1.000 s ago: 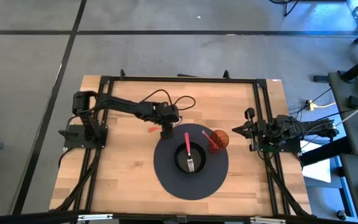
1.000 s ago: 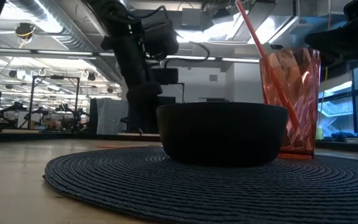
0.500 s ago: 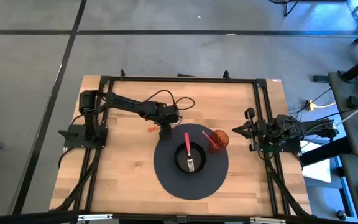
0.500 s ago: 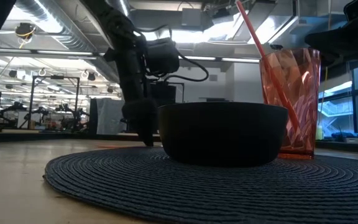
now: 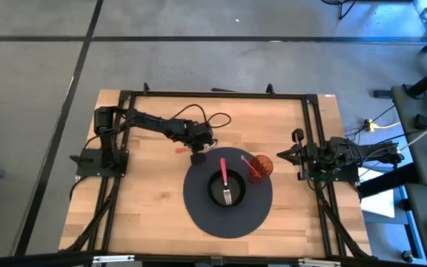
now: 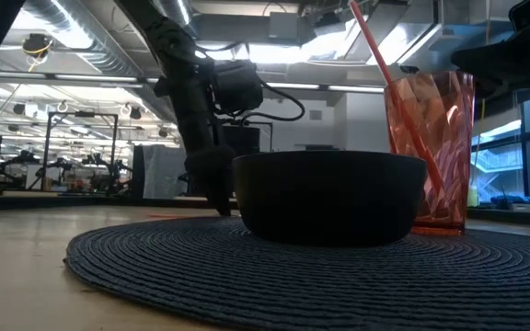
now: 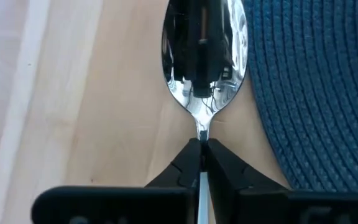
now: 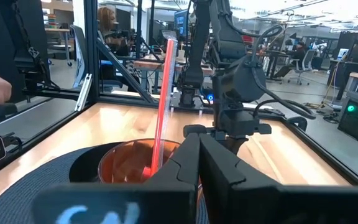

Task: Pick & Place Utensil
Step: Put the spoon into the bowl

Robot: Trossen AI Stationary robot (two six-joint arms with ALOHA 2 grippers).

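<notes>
A spoon with a shiny bowl point(image 7: 204, 50) and a red handle point(image 5: 181, 153) lies on the wooden table just left of the round dark mat point(image 5: 199, 208). My left gripper point(image 5: 197, 158) stands over it, fingers down at the table point(image 6: 219, 204) and shut on the spoon. A red-handled fork point(image 5: 224, 178) rests in the black bowl point(image 5: 213, 194) on the mat. My right gripper point(image 5: 280, 155) waits shut at the table's right side. My left gripper point(image 7: 201, 152) pinches the spoon's thin neck point(image 7: 202, 127) just behind its bowl, between the two fingertips. The fingers come from above, slanting down. The spoon's bowl lies face up on the wood beside the mat's edge.
An orange cup point(image 5: 262, 165) with a red straw stands on the mat's far right, close to the bowl. Black frame rails point(image 5: 213, 94) run along the table's far and side edges. Bare wood lies left of and near the mat.
My left gripper has come down from above the table to the spoon beside the mat's far left edge, tipping its fingers toward the wood, and has shut on the spoon's neck. The spoon lies where it was.
</notes>
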